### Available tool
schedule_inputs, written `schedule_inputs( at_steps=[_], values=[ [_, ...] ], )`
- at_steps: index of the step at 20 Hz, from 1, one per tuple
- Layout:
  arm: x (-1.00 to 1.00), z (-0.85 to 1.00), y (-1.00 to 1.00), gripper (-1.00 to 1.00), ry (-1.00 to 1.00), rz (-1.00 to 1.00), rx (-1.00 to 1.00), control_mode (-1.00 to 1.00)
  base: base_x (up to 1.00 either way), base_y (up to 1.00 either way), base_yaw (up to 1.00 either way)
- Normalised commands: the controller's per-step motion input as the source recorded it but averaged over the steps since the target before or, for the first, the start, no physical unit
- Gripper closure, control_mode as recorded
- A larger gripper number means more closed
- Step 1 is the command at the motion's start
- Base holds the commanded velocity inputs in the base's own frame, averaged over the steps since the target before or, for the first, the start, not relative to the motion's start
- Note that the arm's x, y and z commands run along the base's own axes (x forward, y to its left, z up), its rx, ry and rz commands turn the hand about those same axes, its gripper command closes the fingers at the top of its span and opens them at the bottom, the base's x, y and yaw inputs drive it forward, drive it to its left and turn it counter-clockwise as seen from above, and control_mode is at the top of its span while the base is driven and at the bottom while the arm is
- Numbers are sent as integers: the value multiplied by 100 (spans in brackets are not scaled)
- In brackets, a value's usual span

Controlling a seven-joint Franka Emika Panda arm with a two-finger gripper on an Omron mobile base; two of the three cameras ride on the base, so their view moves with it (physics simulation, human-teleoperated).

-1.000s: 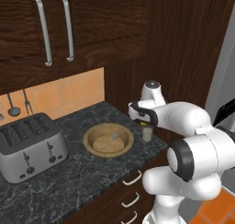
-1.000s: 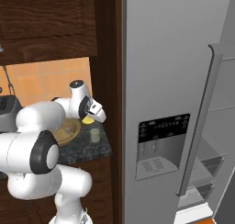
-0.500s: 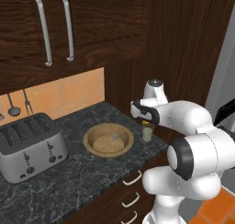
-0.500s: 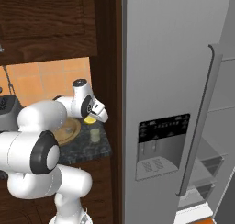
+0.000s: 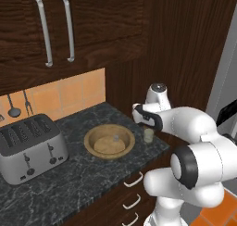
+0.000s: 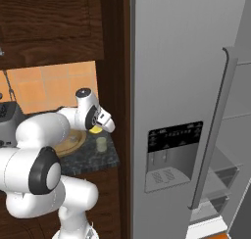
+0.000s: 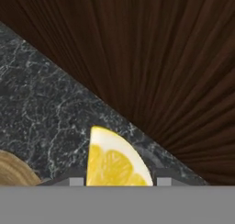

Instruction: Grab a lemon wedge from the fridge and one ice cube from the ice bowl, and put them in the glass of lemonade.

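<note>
The lemon wedge (image 7: 114, 159) is a bright yellow slice with a pale rind edge and visible flesh segments; in the hand view it rises between the fingers, which are clamped on it from both sides, though the finger tips themselves are cut off at the bottom of that view. From the right base view the wedge (image 6: 96, 130) shows as a small yellow spot at the gripper (image 6: 100, 127), held above the glass of lemonade (image 6: 101, 144). The glass stands on the dark marbled worktop (image 5: 78, 174) near its right edge, just beside the ice bowl (image 5: 109, 141). Something small and pale lies in the bowl, too tiny to identify. The fridge (image 6: 186, 110) carries a black dispenser panel (image 6: 174, 134) with rows of markings too small to read.
</note>
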Motion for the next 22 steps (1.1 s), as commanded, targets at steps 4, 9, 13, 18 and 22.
schedule_inputs(
  at_steps=[4,9,13,18,22],
  values=[
    [0,0,0,-100,0,0,0,-100,0,0,0],
    [0,0,0,-100,0,0,0,-100,0,0,0],
    [0,0,-11,-100,0,0,0,-100,0,0,0],
    [0,0,-4,-100,0,0,0,-100,0,0,0],
    [-14,0,-1,-100,-1,0,0,-100,0,0,0]
  ],
)
